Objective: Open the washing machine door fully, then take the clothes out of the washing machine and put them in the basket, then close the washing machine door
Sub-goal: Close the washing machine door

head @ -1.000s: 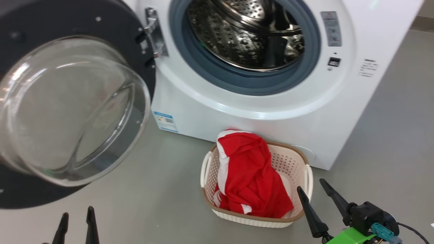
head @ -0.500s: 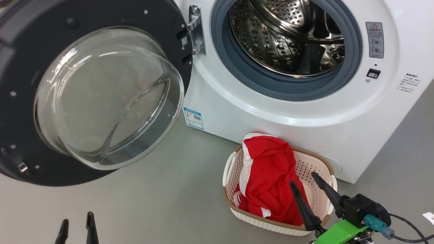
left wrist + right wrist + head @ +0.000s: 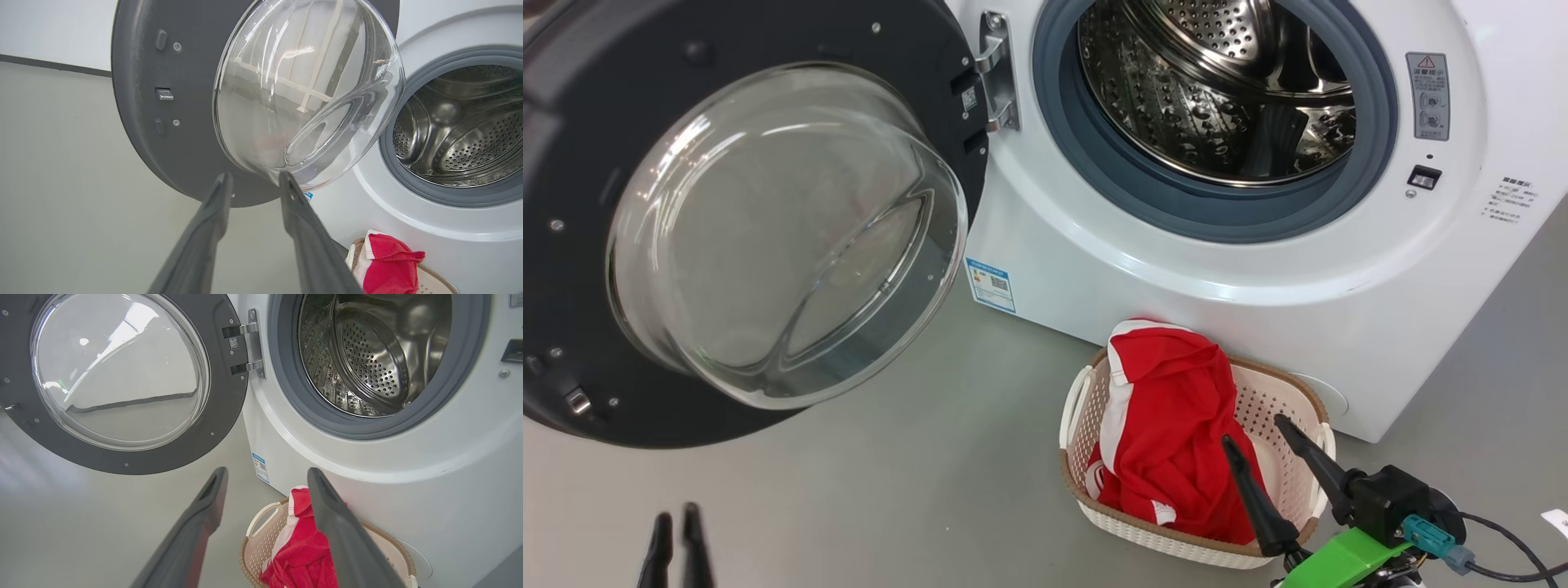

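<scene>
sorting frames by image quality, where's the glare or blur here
Head view: bright streaks of glare on the glass of the washing machine door, glints across the steel drum. Left wrist view: the glass mirrors pale crossed lines; the left end effector looks soft. Right wrist view: a light spot and a dark line reflect in the door glass.

left fingers [image 3: 693, 547] narrowly parted at lower left, right fingers [image 3: 1254, 498] spread wide, both empty

The white washing machine [image 3: 1258, 269] stands with its black-rimmed door [image 3: 784, 237] swung wide open beside it, clear glass bowl bulging outward. Red-and-white clothes [image 3: 1168, 425] lie heaped in the cream basket [image 3: 1278, 392], just in front of the machine's base.
</scene>
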### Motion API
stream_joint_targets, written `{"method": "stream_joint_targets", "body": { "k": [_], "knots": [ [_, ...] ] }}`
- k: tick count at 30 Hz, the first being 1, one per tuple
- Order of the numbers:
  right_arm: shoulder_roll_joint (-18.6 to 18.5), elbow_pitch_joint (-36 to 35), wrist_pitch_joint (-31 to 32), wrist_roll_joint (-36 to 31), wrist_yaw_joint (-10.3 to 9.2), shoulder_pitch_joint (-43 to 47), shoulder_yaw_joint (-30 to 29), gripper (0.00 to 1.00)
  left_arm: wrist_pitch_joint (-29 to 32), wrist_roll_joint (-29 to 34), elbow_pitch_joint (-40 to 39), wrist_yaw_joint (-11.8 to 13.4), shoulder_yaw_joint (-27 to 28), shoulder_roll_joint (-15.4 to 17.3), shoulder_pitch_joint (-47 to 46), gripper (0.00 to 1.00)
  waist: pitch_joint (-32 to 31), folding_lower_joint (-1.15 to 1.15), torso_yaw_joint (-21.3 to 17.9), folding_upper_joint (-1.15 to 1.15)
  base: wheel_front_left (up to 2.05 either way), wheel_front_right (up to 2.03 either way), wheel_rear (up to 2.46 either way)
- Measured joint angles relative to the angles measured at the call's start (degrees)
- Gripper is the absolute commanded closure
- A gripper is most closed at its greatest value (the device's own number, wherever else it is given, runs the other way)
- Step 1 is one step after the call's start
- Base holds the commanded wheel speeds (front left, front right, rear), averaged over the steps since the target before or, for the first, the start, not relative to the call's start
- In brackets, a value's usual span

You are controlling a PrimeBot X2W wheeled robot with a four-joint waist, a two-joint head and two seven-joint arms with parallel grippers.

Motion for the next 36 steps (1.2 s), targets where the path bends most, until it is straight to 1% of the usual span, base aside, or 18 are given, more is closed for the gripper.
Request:
{"method": "stream_joint_targets", "body": {
  "k": [3,5,7,9,11,12,13,14,15,18,21,22,24,27,30,32,34,36],
  "knots": [
    [0.0,-0.1,0.0,0.0,0.0,0.0,-0.3,0.0,0.0,-0.1,-2.8,-0.2,1.4,0.0,-0.2,1.0,-0.1,0.0,-0.1,0.0,0.0,0.0,0.0],
    [0.0,-0.2,0.0,0.0,0.0,0.0,-0.5,0.0,0.0,-0.1,-5.5,-1.1,2.5,-0.1,-0.7,1.0,-0.1,0.0,-0.2,0.0,0.0,0.0,0.0],
    [0.0,-0.4,0.0,0.0,0.0,0.1,-0.8,0.0,0.0,0.1,-9.2,-1.6,4.9,-0.3,-2.3,1.0,0.0,0.0,-0.2,0.0,0.0,0.0,0.0],
    [0.1,-0.7,0.0,0.0,0.0,0.2,-0.9,0.0,-0.3,1.7,-13.4,-2.2,7.8,-0.3,-4.8,1.0,0.1,0.0,-0.3,0.0,0.0,0.0,0.0],
    [0.1,-0.8,0.0,0.0,0.0,0.2,-1.0,0.0,-0.4,2.2,-16.3,-2.7,10.6,0.3,-8.3,1.0,0.3,0.0,-0.4,0.0,0.0,0.0,0.0],
    [0.1,-0.9,0.0,-0.1,0.0,0.2,-1.1,0.0,-0.4,2.5,-17.8,-2.7,12.8,2.2,-12.0,1.0,0.5,0.0,-0.4,0.0,0.0,0.0,0.0],
    [0.1,-0.9,0.0,-0.1,0.0,0.2,-1.1,0.0,-0.4,2.4,-18.2,-2.7,13.7,3.6,-14.0,1.0,0.7,0.0,-0.4,0.0,0.0,0.0,0.0],
    [0.1,-1.0,0.0,-0.2,0.0,0.2,-1.5,0.0,-0.5,-0.3,-17.5,-3.1,15.3,9.0,-20.1,1.0,1.2,0.0,-0.6,0.0,0.0,0.0,0.0],
    [0.1,-1.1,0.0,-0.5,0.0,0.2,-1.5,0.0,-0.5,-1.1,-16.7,-3.1,16.1,10.8,-22.1,1.0,1.5,0.0,-0.7,0.0,0.0,0.0,0.0],
    [0.0,-1.3,0.0,-0.8,0.0,0.2,-1.6,0.0,-0.5,-5.1,-11.9,-3.1,18.5,15.2,-28.2,1.0,2.3,0.0,-1.1,0.0,0.0,0.0,0.0],
    [0.0,-1.3,0.0,-1.3,0.0,0.2,-1.6,0.0,-0.5,-9.5,-4.5,-3.1,19.7,19.1,-33.7,1.0,2.9,0.0,-1.7,0.0,0.0,0.0,0.0],
    [0.1,-1.2,0.0,-1.3,0.0,0.2,-1.6,0.0,-0.5,-9.7,-2.1,-3.1,19.5,20.8,-34.9,1.0,3.0,0.0,-1.9,0.0,0.0,0.0,0.0],
    [0.1,-1.2,0.0,-1.3,0.0,0.2,-1.5,0.0,-0.5,-13.0,4.2,-3.1,19.4,23.0,-37.9,1.0,3.1,0.0,-2.2,0.0,0.0,0.0,0.0],
    [0.2,-1.1,0.0,-1.3,0.0,0.2,-1.4,0.0,0.9,-18.9,15.5,-3.1,16.0,26.9,-41.1,1.0,3.3,0.0,-2.4,0.0,0.0,0.0,0.0],
    [0.4,-1.1,0.0,-1.7,0.0,0.2,-1.4,0.0,6.8,-25.7,25.1,-3.1,13.1,29.5,-44.9,1.0,3.8,0.0,-2.5,0.0,0.0,0.0,0.0],
    [0.4,-1.0,0.0,-2.0,0.0,0.2,-1.2,0.0,9.4,-27.8,30.0,-3.1,11.5,31.5,-47.5,1.0,4.2,0.0,-2.4,0.0,0.0,0.0,0.0],
    [0.4,-0.9,0.0,-2.1,0.0,0.1,-0.9,0.0,14.7,-31.7,34.5,-3.1,10.2,33.3,-50.3,1.0,4.6,0.0,-2.5,0.0,0.0,0.0,0.0],
    [0.4,-0.8,0.0,-2.1,0.0,0.0,-0.6,0.0,21.6,-34.7,38.2,-3.1,8.5,34.6,-52.1,1.0,5.1,0.0,-2.5,0.0,0.0,0.0,0.0]
  ]
}}
